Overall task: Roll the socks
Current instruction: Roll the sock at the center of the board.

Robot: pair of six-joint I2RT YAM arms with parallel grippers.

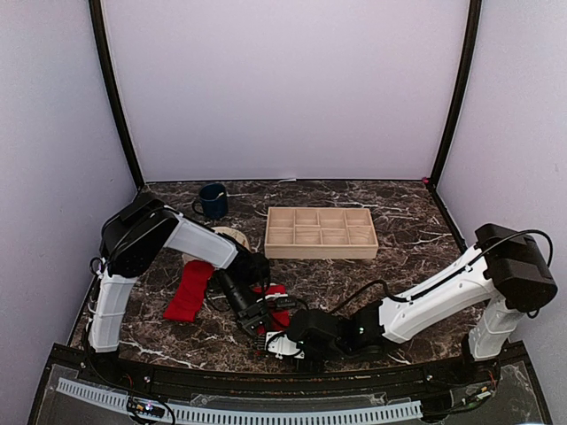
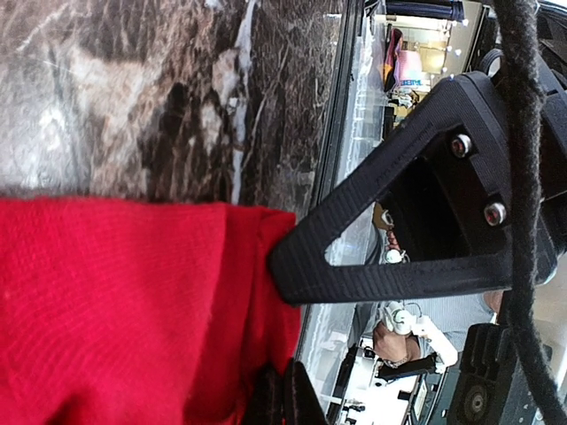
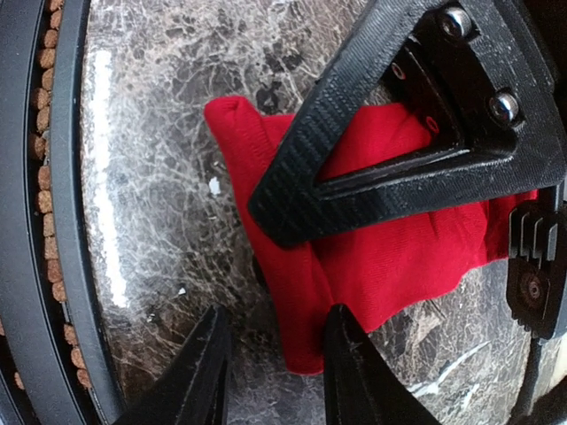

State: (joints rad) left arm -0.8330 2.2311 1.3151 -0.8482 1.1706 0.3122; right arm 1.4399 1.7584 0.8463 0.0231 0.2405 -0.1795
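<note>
Pinching the near edge of the bright red folded fabric sock [image 3: 399, 274], the left gripper [image 2: 279, 323] has its two black fingers closed, with red cloth puckered between the tips. This sock lies on the dark marble-patterned table [image 1: 407, 235], close to the table's near rail. The right gripper [image 3: 266, 266] is at the same sock. Its upper triangular finger [image 3: 399, 202] lies across the bundle. The lower finger shows only as dark points just past the sock's end. A gap stands between the two fingers, and whether they press on the cloth cannot be told. The second bright red fabric sock [image 1: 189, 290], a flat strip, rests to the outer side of the left fingers, apart from both grippers. Beyond the fingers, toward the back wall, stand a tan wooden compartment tray [image 1: 321, 253], a dark blue mug [image 1: 213, 201] and a beige round plate [image 1: 232, 236]. The plate is partly behind the left arm.
</note>
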